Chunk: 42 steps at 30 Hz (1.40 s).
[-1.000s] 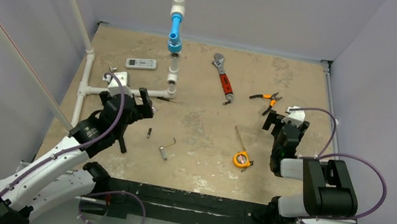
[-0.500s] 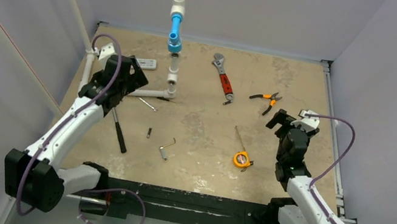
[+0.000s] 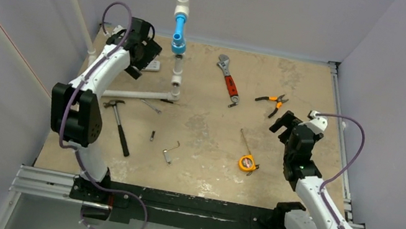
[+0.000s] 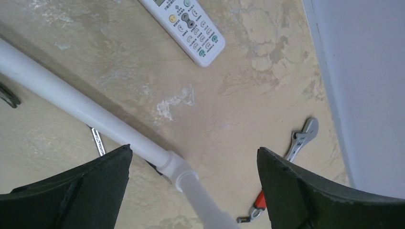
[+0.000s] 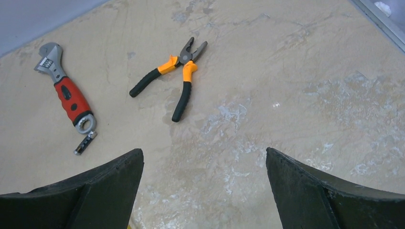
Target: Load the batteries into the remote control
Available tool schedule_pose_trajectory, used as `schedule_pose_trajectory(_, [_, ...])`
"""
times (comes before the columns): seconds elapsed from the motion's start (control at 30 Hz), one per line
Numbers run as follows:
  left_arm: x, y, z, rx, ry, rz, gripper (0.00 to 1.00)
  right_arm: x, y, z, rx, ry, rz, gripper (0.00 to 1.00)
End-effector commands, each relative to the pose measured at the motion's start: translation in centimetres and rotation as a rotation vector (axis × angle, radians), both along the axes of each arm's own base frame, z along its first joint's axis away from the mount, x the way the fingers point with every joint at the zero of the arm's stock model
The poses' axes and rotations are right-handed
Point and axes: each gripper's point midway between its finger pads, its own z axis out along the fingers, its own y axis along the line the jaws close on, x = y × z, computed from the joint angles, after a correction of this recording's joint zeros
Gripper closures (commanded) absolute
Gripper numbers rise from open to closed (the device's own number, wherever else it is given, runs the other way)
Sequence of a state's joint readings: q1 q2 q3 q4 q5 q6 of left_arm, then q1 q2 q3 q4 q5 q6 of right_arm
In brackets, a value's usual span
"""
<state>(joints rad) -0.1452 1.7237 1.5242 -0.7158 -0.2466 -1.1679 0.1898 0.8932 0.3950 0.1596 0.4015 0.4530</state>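
The remote control (image 4: 191, 28) is a slim white slab with rows of buttons, lying face up on the table near the far left. In the top view (image 3: 152, 66) my left arm hides most of it. My left gripper (image 3: 145, 54) hangs above it, open and empty; in its wrist view (image 4: 193, 160) the remote is beyond the fingertips, and a white pipe (image 4: 81, 107) crosses between them. My right gripper (image 3: 282, 123) is open and empty over bare table at the right (image 5: 204, 160). I cannot make out any batteries for certain; a small dark cylinder (image 3: 152, 135) lies mid-table.
A white, blue and orange pipe assembly (image 3: 179, 35) rises at the back centre. A red-handled wrench (image 3: 229, 82), pliers (image 3: 272, 101), tape measure (image 3: 247, 163), hex key (image 3: 170, 150) and hammer (image 3: 118, 125) lie on the table. Walls enclose three sides.
My left arm has swung from the near left out to the far left, over the remote, uncovering the hammer. My right arm has unfolded, its gripper staying near the pliers.
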Motion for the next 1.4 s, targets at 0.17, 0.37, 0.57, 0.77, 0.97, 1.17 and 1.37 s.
schedule_pose_trajectory(0.17, [1.7,1.7,-3.2,-0.244,0.135,0.312,0.0,0.3,-0.1,0.7,0.02,0.009,-0.031,0.01])
schedule_pose_trajectory(0.37, [4.5,2.1,-5.0,-0.325,0.165,0.393,0.0,0.3,-0.2,0.5,0.014,0.03,-0.037,0.01])
schedule_pose_trajectory(0.57, [7.3,2.6,-6.9,-0.365,0.14,0.436,0.0,0.1,-0.4,0.2,0.012,0.041,-0.044,0.01])
schedule_pose_trajectory(0.77, [9.3,3.5,-8.1,-0.357,0.125,0.454,0.0,0.1,-0.4,0.1,0.012,0.043,-0.047,0.01])
schedule_pose_trajectory(0.97, [10.5,5.1,-9.2,-0.376,0.13,0.497,0.02,0.3,-0.3,0.0,0.012,0.055,-0.046,0.01])
schedule_pose_trajectory(1.17, [11.5,5.2,-10.3,-0.411,0.143,0.524,0.06,0.4,-0.3,-0.2,0.013,0.06,-0.048,0.01])
schedule_pose_trajectory(1.37, [12.1,4.9,-11.7,-0.429,0.172,0.539,0.09,0.5,-0.3,-0.3,0.012,0.065,-0.048,0.02])
